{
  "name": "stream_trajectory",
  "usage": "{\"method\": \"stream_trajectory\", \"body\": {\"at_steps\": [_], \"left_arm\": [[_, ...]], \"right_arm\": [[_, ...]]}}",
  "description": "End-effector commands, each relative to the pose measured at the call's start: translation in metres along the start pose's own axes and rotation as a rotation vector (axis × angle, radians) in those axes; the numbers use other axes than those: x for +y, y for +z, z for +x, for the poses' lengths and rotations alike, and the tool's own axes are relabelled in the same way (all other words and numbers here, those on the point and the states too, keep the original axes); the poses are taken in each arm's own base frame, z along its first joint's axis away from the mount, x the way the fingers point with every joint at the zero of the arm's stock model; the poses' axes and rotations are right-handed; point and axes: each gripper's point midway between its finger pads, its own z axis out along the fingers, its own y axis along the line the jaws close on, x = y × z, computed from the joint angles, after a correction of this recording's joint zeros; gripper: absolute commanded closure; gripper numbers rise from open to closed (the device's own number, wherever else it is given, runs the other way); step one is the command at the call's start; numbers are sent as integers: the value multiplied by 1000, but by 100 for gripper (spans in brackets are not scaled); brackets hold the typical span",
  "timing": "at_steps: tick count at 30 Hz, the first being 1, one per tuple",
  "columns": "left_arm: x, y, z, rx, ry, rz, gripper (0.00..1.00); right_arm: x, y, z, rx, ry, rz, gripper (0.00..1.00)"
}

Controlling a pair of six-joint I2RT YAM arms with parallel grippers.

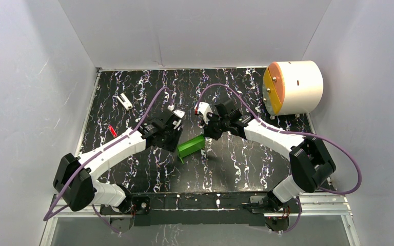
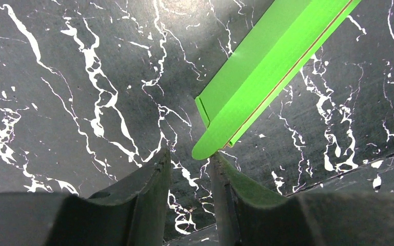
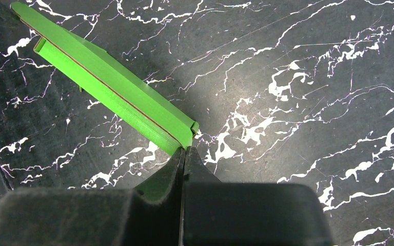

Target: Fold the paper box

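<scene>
The paper box is a bright green, partly opened box standing on its long edge at the middle of the black marbled table, between my two grippers. In the right wrist view the box runs up to the left, and my right gripper is shut with its tips pinching the box's near end. My left gripper is open with a clear gap. The box's rounded tab touches the tip of its right finger. From above, the left gripper is at the box's left end and the right gripper at its right end.
A large white cylinder with an orange-yellow face lies at the back right. A small white object and a small red piece lie at the left of the table. White walls close in the back and both sides.
</scene>
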Motion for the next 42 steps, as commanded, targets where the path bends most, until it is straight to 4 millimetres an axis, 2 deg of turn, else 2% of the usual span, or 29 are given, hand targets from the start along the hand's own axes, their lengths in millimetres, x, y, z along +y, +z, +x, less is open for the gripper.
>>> {"method": "stream_trajectory", "body": {"at_steps": [1, 8, 16, 20, 30, 33, 38, 42], "left_arm": [[-3, -7, -15, -32, -5, 11, 66], [-18, -5, -20, -13, 4, 84, 70], [-21, 3, -19, 7, -33, 81, 94], [-19, 10, -21, 16, -76, 49, 100], [-16, 26, -30, -4, -190, -16, 100], [-17, 28, -34, -24, -211, -13, 100], [-21, 23, -45, -91, -237, 18, 100], [-20, 17, -50, -143, -232, 31, 100]], "right_arm": [[-2, -10, -23, -54, -3, 8, 95], [0, -10, -23, -55, 9, 5, 96], [1, -14, -31, -64, 47, 28, 100], [2, -13, -35, -45, 93, 68, 100], [12, -9, -36, 2, 329, 178, 100], [22, -7, -33, 23, 373, 206, 100], [35, -1, -29, 42, 396, 259, 100], [39, -2, -39, -24, 353, 267, 100]]}}
